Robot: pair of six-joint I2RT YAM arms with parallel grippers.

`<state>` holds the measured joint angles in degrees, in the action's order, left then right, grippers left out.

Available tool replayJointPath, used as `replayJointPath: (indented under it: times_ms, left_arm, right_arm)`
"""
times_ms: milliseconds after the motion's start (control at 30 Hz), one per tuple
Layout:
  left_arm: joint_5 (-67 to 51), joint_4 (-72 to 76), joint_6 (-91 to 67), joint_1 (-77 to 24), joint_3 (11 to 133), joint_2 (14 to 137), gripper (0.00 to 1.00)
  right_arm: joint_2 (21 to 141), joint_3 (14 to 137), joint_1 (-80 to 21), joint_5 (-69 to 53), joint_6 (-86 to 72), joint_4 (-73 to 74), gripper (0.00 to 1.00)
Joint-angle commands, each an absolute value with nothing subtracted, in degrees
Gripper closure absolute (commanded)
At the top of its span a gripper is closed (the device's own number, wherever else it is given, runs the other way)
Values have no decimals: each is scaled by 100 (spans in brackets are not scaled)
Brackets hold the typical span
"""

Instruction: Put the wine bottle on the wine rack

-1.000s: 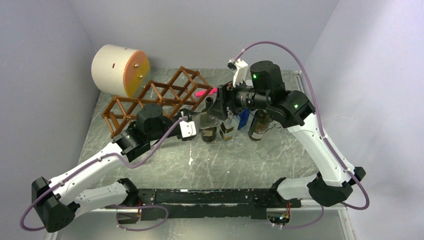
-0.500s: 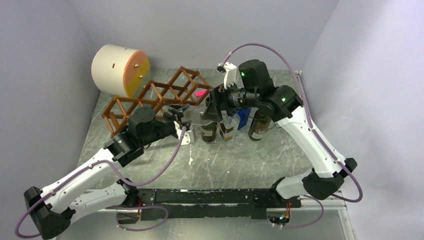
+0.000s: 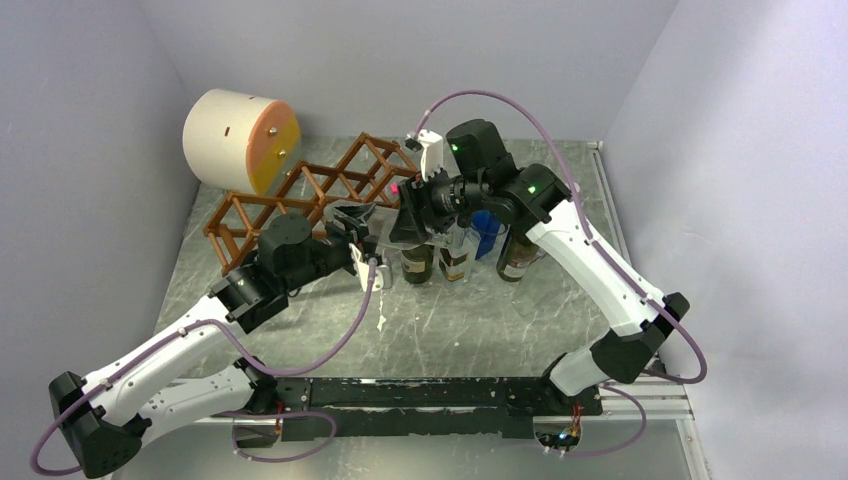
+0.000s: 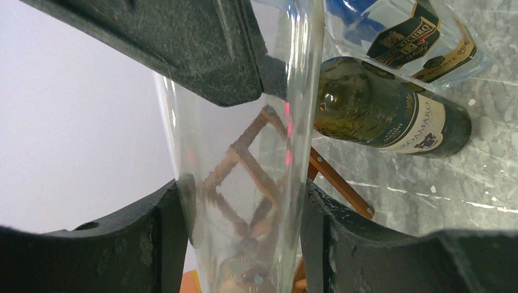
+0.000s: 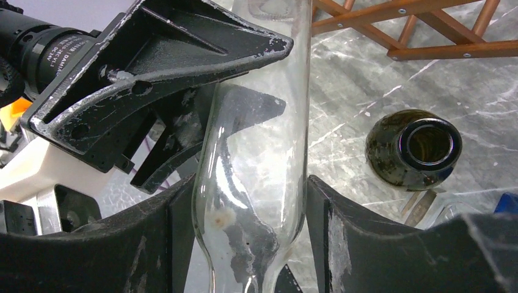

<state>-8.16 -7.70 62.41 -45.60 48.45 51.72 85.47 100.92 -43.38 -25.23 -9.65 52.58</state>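
Glass makes the wine bottle (image 5: pixel 256 183) hard, slippery and easy to break, so hold its round sides. Mid-frame, near the wine rack (image 3: pixel 320 190), the left fingers (image 4: pixel 153 244) pinch it. The right fingers (image 5: pixel 379 244) sit either side, maybe squeezing; I cannot tell.

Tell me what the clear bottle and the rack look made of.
The wine rack: apparently wood, reddish-brown with a satin sheen; thin straight bars, screw heads at joints. The clear bottle: likely glass, colourless and glossy; the rack shows through it.
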Motion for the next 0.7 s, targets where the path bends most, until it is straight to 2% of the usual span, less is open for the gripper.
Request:
replayJointPath:
  times_ms: [0,133,367,467,600,667]
  left_arm:
    - [-680,-45,6440,-4597,4847,5019,93]
    - [-555,12,6424,-4598,4783,4987,93]
    - [-624,107,6298,-4601,4801,4893,93]
    - [-803,166,6231,-4597,4822,4805,93]
    - [-904,165,6204,-4600,4965,4814,93]
    - [-832,232,6230,-4597,5003,4840,93]
  right_arm:
    - [8569,10210,-4390,-2602,-795,5131,37]
    - [8666,10300,-4425,-2590,-811,5236,37]
    - [8667,10350,-4518,-2200,-826,5335,28]
    - [8595,10349,-4547,-2016,-852,5344,29]
    - [8545,10409,-4572,-2046,-894,5367,37]
    - [8564,10448,-4577,-2106,-904,5425,38]
